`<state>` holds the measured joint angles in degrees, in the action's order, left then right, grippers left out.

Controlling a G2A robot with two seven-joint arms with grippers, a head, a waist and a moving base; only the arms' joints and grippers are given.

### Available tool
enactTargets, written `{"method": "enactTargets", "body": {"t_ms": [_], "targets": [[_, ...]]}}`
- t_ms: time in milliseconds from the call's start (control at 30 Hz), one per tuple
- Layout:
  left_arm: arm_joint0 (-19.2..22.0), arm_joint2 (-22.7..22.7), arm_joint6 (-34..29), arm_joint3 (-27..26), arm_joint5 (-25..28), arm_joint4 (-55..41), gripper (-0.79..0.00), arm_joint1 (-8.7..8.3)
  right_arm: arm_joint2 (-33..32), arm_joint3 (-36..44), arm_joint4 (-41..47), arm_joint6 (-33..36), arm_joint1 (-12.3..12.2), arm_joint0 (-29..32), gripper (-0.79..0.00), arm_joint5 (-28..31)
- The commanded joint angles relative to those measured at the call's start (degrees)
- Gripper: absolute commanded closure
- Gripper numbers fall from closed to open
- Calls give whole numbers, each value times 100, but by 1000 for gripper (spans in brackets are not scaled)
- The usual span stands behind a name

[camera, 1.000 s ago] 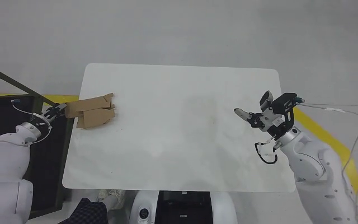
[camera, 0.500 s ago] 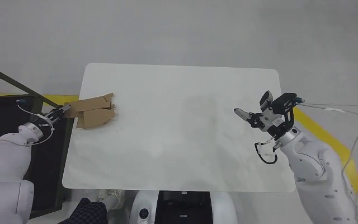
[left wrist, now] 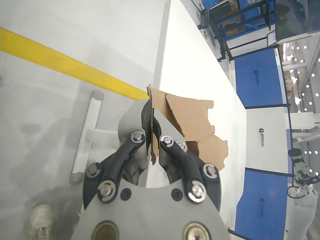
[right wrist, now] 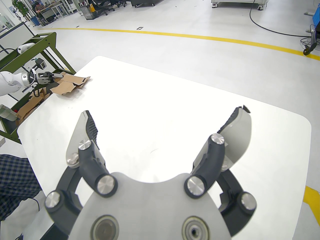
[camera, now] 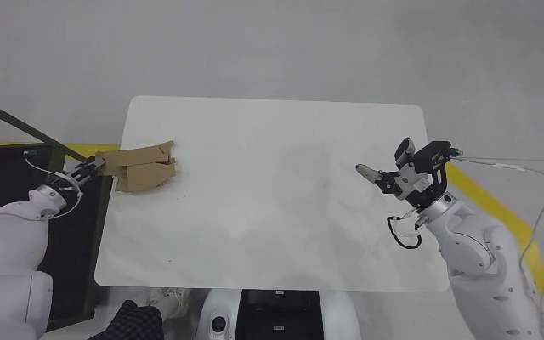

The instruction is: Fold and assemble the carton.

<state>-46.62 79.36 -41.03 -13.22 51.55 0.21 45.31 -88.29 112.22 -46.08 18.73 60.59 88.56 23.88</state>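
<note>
Pinching the flat carton [left wrist: 190, 122] by its near edge, left gripper [left wrist: 151, 119].
Right gripper [right wrist: 165, 123] hangs spread wide, well apart from it.

The carton [camera: 143, 168] is plain brown cardboard on a white table [camera: 272, 229]. The left gripper [left wrist: 151, 118] and right gripper [right wrist: 165, 112] are black and grey. A yellow line [right wrist: 200, 36] marks the pale grey floor [right wrist: 190, 8].

Top: looks straight down from above onto whole counter [camera: 272, 221]. Left wrist: close behind own jaws, faces along counter edge. Right wrist: faces across counter; shares carton [right wrist: 68, 84] with both.
</note>
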Motion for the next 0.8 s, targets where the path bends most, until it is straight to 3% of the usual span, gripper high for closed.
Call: {"method": "enactTargets", "body": {"t_ms": [0, 167, 267, 433, 767], "targets": [[-7, 71, -181, -26, 109, -198, 0, -18, 0, 0, 0, 0, 0, 0, -785, 0], [-15, 299, -750, -206, 327, -894, 0, -53, 0, 0, 0, 0, 0, 0, -785, 0], [-123, 376, -978, -578, 193, -1366, 0, -53, 0, 0, 0, 0, 0, 0, -785, 0], [-595, 374, -1356, -1666, -185, -2270, 0, -79, 0, 0, 0, 0, 0, 0, -785, 0], [-1583, 493, -2012, -3972, -840, -3549, 0, -312, 0, 0, 0, 0, 0, 0, -785, 0]]}}
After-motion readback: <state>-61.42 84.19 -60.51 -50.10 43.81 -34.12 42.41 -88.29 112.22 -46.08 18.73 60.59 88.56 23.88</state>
